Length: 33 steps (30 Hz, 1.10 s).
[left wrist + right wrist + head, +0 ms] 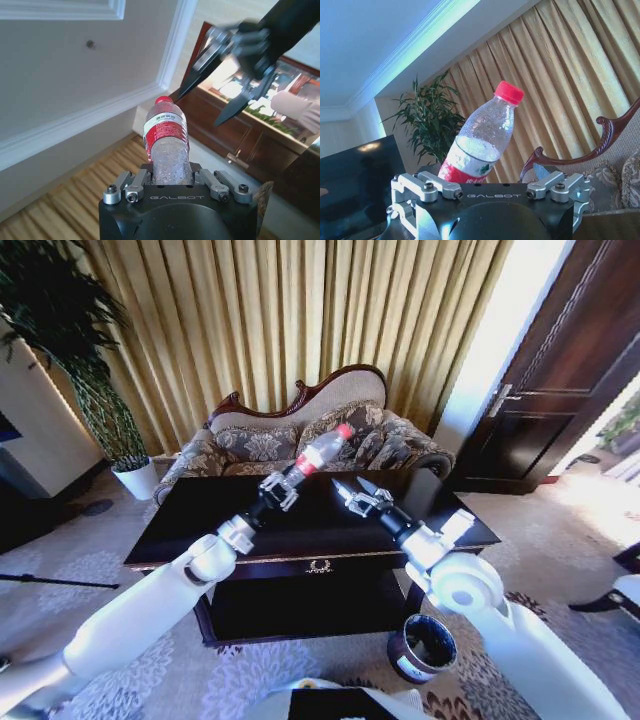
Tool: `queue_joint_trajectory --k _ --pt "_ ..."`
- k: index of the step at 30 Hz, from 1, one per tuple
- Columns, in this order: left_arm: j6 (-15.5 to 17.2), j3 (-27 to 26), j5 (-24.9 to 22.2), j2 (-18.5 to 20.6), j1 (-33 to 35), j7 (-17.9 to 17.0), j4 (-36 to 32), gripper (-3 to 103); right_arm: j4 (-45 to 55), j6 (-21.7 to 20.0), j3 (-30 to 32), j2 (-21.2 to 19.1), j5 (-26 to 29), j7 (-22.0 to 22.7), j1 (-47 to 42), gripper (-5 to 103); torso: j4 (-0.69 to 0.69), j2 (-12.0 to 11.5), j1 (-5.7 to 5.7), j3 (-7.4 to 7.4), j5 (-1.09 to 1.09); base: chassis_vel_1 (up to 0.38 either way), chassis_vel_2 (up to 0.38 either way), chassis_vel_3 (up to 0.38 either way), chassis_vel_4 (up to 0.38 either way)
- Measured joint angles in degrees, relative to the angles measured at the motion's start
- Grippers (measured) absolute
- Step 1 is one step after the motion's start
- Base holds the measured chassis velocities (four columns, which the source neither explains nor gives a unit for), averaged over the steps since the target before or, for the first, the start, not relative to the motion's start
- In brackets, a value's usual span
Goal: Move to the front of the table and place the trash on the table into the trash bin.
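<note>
The bottle [166, 145] base is hidden inside the left end effector [171, 184].

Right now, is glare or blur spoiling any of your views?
Head view: the doorway at upper right is blown out and the table glossy, yet the bottle reads clearly. Left wrist view: the right end effector is motion-blurred. Right wrist view: sharp.

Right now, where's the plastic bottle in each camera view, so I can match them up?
Head view: the bottle is upper centre, above the table, held in the left gripper.
Left wrist view: centre, rising from that gripper, cap up.
Right wrist view: centre, tilted, before the curtains.
Shared landmark: its red cap.
</note>
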Motion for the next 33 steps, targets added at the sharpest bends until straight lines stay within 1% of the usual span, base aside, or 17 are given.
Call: queue_joint_trajectory --k 6,12,13,14,16,17,18,19,22,23,24,25,28,29,30,31,33 --pt "2.6 3.4 -2.0 0.2 -2.6 0.2 -1.7 32 -2.4 -0.5 -0.5 0.8 0.3 -0.2 3.2 100 0.00 0.0 0.00 -0.01 0.00 0.000 0.000 0.000 0.000" --pt "3.2 4.9 -2.7 0.8 -2.5 0.9 -2.4 32 -3.3 -1.0 -0.5 1.1 0.4 -1.1 4.1 100 0.01 0.0 -0.01 -0.01 0.00 0.000 0.000 0.000 0.000" --pt "3.2 5.1 -2.8 0.8 -2.4 1.1 -2.4 32 -3.3 -1.1 -0.5 1.2 0.4 -1.2 4.1 103 0.00 0.0 -0.01 -0.01 0.00 0.000 0.000 0.000 0.000" --pt "3.2 5.1 -2.8 0.8 -2.4 1.1 -2.4 32 -3.3 -1.1 -0.5 1.2 0.4 -1.2 4.1 103 0.00 0.0 -0.01 -0.01 0.00 0.000 0.000 0.000 0.000" --pt "3.2 5.5 -3.1 0.9 -2.4 1.8 -2.4 32 -3.3 -1.2 -0.6 1.2 0.4 -1.3 4.2 95 0.00 0.0 -0.01 -0.01 -0.01 0.000 0.000 0.000 0.000" --pt "3.1 5.7 -3.3 0.9 -2.4 2.0 -2.4 32 -3.3 -1.2 -0.6 1.2 0.4 -1.3 4.2 95 0.01 0.0 -0.02 -0.01 -0.01 0.000 0.000 0.000 0.000" --pt "3.1 5.9 -3.5 1.0 -2.5 2.2 -2.4 32 -3.3 -1.3 -0.6 1.2 0.4 -1.3 4.2 89 0.01 0.0 -0.01 -0.01 0.00 0.000 0.000 0.000 0.000" --pt "3.1 5.9 -3.5 1.0 -2.5 2.2 -2.4 32 -3.3 -1.3 -0.6 1.2 0.4 -1.3 4.2 89 0.01 0.0 -0.01 -0.01 0.00 0.000 0.000 0.000 0.000" --pt "2.9 6.6 -4.4 0.9 -2.6 2.5 -2.5 32 -3.3 -1.4 -0.4 1.2 0.2 -1.3 3.9 74 0.00 0.0 -0.01 -0.01 0.00 0.000 0.000 0.000 0.000" --pt "2.9 6.7 -4.7 0.9 -2.6 2.5 -2.5 32 -3.2 -1.4 -0.4 1.2 0.2 -1.3 3.8 74 0.00 0.0 -0.01 -0.01 0.00 0.000 0.000 0.000 0.000" --pt "2.9 6.8 -4.9 0.8 -2.6 2.5 -2.5 32 -3.1 -1.4 -0.3 1.1 0.1 -1.3 3.8 68 0.00 0.0 -0.01 -0.01 0.00 0.000 0.000 0.000 0.000" --pt "2.9 6.8 -4.9 0.8 -2.6 2.5 -2.5 32 -3.1 -1.4 -0.3 1.1 0.1 -1.3 3.8 68 0.00 0.0 -0.01 -0.01 0.00 0.000 0.000 0.000 0.000" --pt "3.8 7.5 -5.5 0.6 -2.7 1.4 -2.8 29 -2.9 -1.4 0.0 1.0 0.0 -1.2 3.4 57 0.00 0.0 -0.01 -0.01 0.00 0.000 0.000 0.000 0.000" --pt "4.4 7.6 -5.8 0.6 -2.7 1.2 -3.0 32 -2.7 -1.4 0.0 0.9 0.0 -1.3 3.3 53 0.00 0.0 -0.01 -0.01 -0.01 0.000 0.000 0.000 0.000" --pt "4.7 7.7 -6.1 0.6 -2.7 1.1 -3.2 37 -2.6 -1.4 0.0 0.9 -0.1 -1.3 3.2 53 0.00 0.0 -0.01 -0.01 0.00 0.000 0.000 0.000 0.000" --pt "4.7 7.7 -6.1 0.6 -2.7 1.1 -3.2 37 -2.6 -1.4 0.0 0.9 -0.1 -1.3 3.2 53 0.00 0.0 -0.01 -0.01 0.00 0.000 0.000 0.000 0.000" --pt "5.2 7.7 -6.6 0.8 -2.7 1.1 -3.5 49 -2.3 -1.4 0.2 0.9 -0.1 -1.4 2.9 46 0.00 0.0 -0.01 -0.01 0.00 0.000 0.000 0.000 0.000"
